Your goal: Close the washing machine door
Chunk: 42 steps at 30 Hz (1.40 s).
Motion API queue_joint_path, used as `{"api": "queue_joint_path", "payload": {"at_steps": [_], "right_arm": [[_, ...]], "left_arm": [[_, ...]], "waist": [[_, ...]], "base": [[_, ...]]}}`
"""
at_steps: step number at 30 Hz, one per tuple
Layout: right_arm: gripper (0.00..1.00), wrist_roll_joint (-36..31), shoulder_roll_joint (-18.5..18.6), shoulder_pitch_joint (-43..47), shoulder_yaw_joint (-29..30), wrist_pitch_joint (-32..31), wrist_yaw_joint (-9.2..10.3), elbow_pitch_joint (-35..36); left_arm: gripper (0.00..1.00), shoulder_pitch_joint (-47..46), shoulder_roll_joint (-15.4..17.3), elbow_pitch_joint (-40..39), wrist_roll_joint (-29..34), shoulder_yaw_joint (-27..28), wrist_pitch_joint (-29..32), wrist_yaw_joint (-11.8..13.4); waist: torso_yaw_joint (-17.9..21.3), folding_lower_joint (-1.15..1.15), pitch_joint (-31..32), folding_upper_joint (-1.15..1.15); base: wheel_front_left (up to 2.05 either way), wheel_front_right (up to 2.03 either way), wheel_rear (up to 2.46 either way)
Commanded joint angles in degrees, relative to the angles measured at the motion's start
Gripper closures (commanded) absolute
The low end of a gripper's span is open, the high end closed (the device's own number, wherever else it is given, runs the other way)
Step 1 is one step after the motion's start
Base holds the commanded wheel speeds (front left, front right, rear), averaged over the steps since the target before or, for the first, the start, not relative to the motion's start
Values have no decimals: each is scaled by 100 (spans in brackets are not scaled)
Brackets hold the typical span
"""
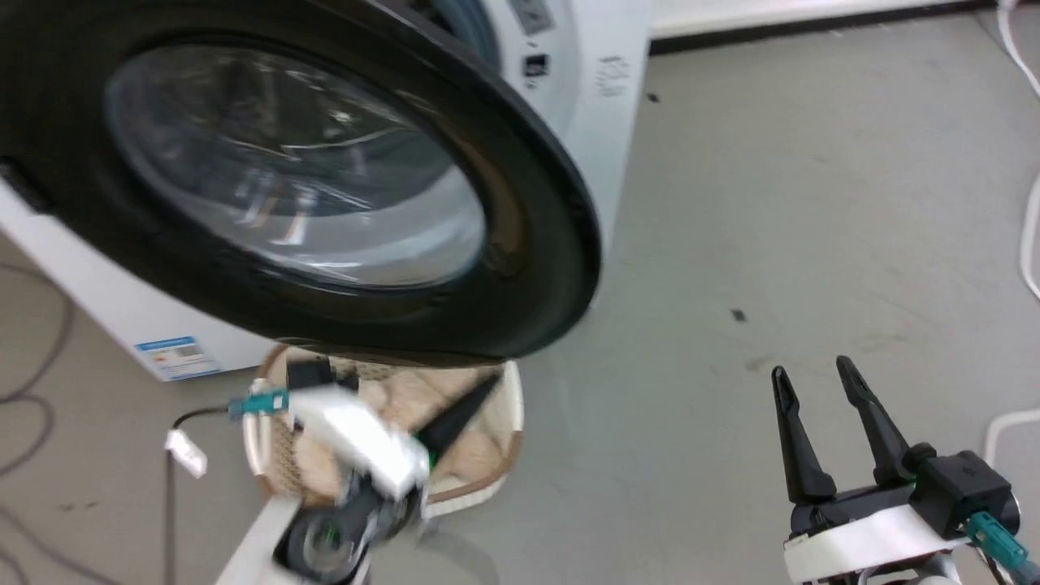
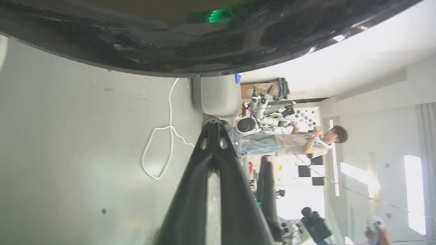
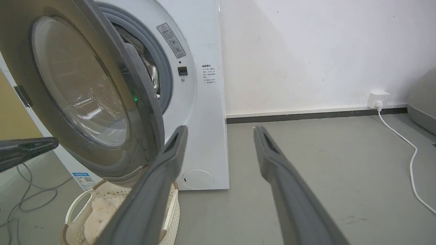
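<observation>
The washing machine door [image 1: 528,203], a wide black rim around bulging clear glass, stands swung out from the white washing machine [image 1: 601,122]. My left gripper [image 1: 490,383] is shut and empty, blurred, with its tip just under the door's lower rim. In the left wrist view its closed fingers [image 2: 213,127] point along the floor under the door's rim [image 2: 170,51]. Contact with the door cannot be told. My right gripper [image 1: 812,370] stands open and empty over the bare floor, well to the right of the door. The right wrist view shows the door [image 3: 143,88] ajar before the drum opening, the machine [image 3: 204,119] and the left gripper [image 3: 53,142].
A cream basket [image 1: 513,406] of plush toys sits on the floor under the door, also in the right wrist view as the basket [image 3: 172,217]. A white cable [image 3: 408,149] runs from a wall socket. Dark cables [image 1: 32,390] lie at left. A person [image 2: 306,143] stands off to my right.
</observation>
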<state>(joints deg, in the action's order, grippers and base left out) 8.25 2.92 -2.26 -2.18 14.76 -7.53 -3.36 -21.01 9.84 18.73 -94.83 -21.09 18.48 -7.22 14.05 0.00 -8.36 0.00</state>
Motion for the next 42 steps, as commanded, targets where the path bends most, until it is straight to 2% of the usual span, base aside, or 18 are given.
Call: {"api": "queue_joint_path", "payload": {"at_steps": [1, 4, 8, 12, 14, 18, 21, 25, 29, 30, 31, 32, 37, 42], "right_arm": [[0, -54, -4, 72, 0, 24, 4, -5], [0, -95, -4, 128, 30, 24, 4, -12], [0, -122, -4, 202, 85, 24, 4, -23], [0, -138, -4, 280, 114, 24, 4, -28], [0, -142, -4, 319, 118, 24, 4, -36], [0, -161, -4, 390, 112, 24, 4, -28], [0, -166, -4, 402, 121, 24, 4, 1], [0, -169, -4, 401, 96, 24, 4, 30], [0, -162, -4, 413, 71, 24, 4, 42], [0, -160, -4, 419, 68, 24, 4, 45], [0, -156, -4, 427, 62, 24, 4, 44], [0, -154, -4, 433, 55, 24, 4, 41], [0, -137, -4, 441, 39, 24, 4, 18], [0, -123, -4, 431, 12, 24, 4, 14]], "left_arm": [[100, 261, 295, -129, 448, -224, 18, -25], [100, 555, 847, -523, 1454, -677, -257, -25], [100, 766, 1467, -734, 2705, -946, -1228, -26], [100, 865, 1645, -583, 3401, -682, -2446, 0], [100, 895, 1663, -555, 3704, -539, -2965, 107], [100, 1039, 1567, -774, 4395, -52, -3330, 464], [100, 1298, 1309, -1313, 5270, 600, -3344, 700], [100, 1865, 881, -1891, 6353, 1086, -3346, 798], [100, 2350, 498, -2034, 6977, 1258, -3347, 728], [86, 2426, 402, -2036, 7108, 1291, -3347, 709], [29, 2498, 313, -2040, 7243, 1289, -3347, 675], [0, 2567, 243, -2010, 7365, 1262, -3347, 622], [0, 2614, 79, -1772, 7821, 1229, -3348, 320], [0, 2534, -62, -1700, 8049, 1349, -3348, 172]], "waist": [[-260, 0, 202, 0], [-483, 0, 336, 0], [-779, 0, 506, 0], [-1070, 0, 653, 0], [-1206, 0, 726, 0], [-1449, 0, 824, 0], [-1577, 0, 837, 0], [-1668, 0, 840, 0], [-1724, 0, 834, 0], [-1740, 0, 832, 0], [-1751, 0, 832, 0], [-1756, 0, 829, 0], [-1766, 0, 812, 0], [-1762, 0, 775, 0]], "base": [[0, 0, 0], [0, 0, 0], [0, 0, 0], [0, 0, 0], [0, 0, 0], [0, 0, 0], [0, 0, 0], [0, 0, 0], [0, 0, 0], [0, 0, 0], [0, 0, 0], [0, 0, 0], [0, 0, 0], [0, 0, 0]]}}
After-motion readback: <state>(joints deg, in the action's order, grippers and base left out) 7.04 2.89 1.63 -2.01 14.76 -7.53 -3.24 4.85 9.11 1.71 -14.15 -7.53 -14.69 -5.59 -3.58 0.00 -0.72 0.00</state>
